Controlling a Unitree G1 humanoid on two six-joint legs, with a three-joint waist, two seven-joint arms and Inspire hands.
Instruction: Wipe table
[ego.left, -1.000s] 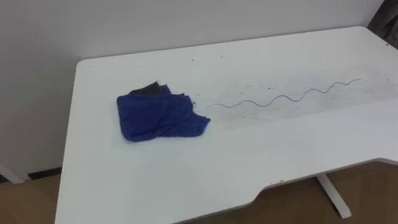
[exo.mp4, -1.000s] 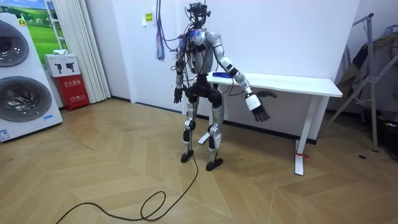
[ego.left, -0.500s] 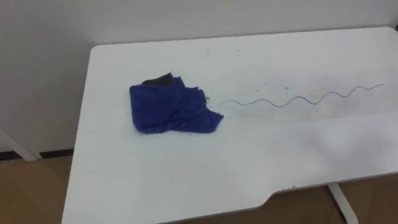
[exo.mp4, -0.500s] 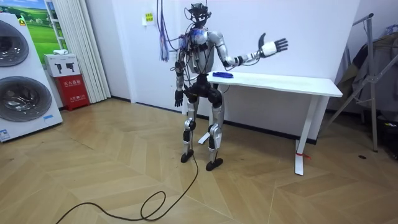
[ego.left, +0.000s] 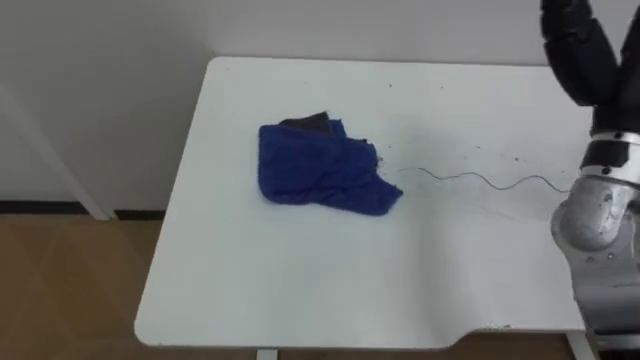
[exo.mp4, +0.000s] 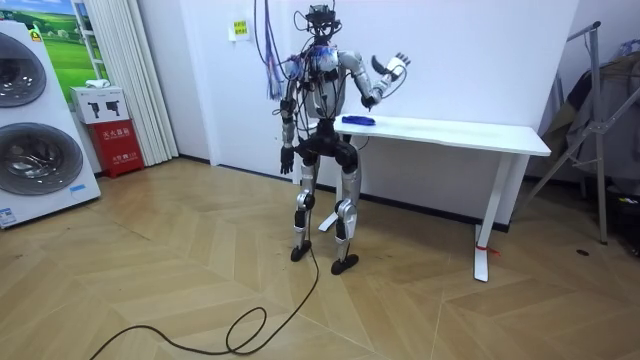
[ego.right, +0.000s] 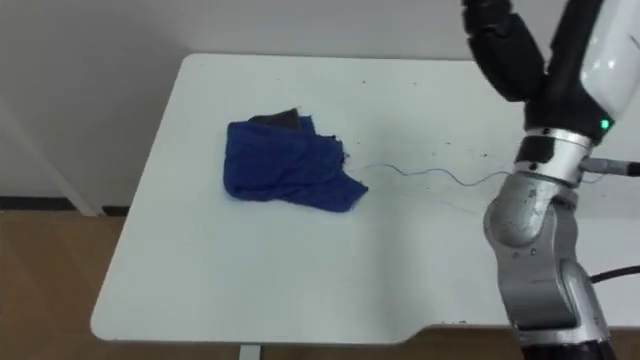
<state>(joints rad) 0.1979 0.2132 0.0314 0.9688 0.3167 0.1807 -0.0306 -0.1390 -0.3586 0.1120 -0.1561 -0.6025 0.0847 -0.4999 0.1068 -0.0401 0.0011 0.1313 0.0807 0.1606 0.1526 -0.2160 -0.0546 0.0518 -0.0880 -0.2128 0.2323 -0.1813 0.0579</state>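
A crumpled blue cloth (ego.left: 322, 168) lies on the white table (ego.left: 300, 290), near its left end, with a dark patch at its far edge. A thin wavy pen line (ego.left: 480, 180) with dark specks runs right from the cloth. My right forearm rises at the right of the eye views, above the table and apart from the cloth. In the room view my right hand (exo.mp4: 396, 65) is held up at shoulder height with its fingers spread, holding nothing. The left hand (exo.mp4: 286, 157) hangs by my hip. I stand at the table's (exo.mp4: 470, 132) end, where the cloth (exo.mp4: 357, 121) rests.
A white wall runs behind the table. Wooden floor shows past its left edge and front edge. In the room view, washing machines (exo.mp4: 35, 140) and a red box (exo.mp4: 118, 140) stand at the left, and a metal rack (exo.mp4: 600, 110) at the right.
My right arm swung from low beside the table up over it, then bent back toward my head; its forearm now shows in the eye views. The camera turned left. The cloth stayed put.
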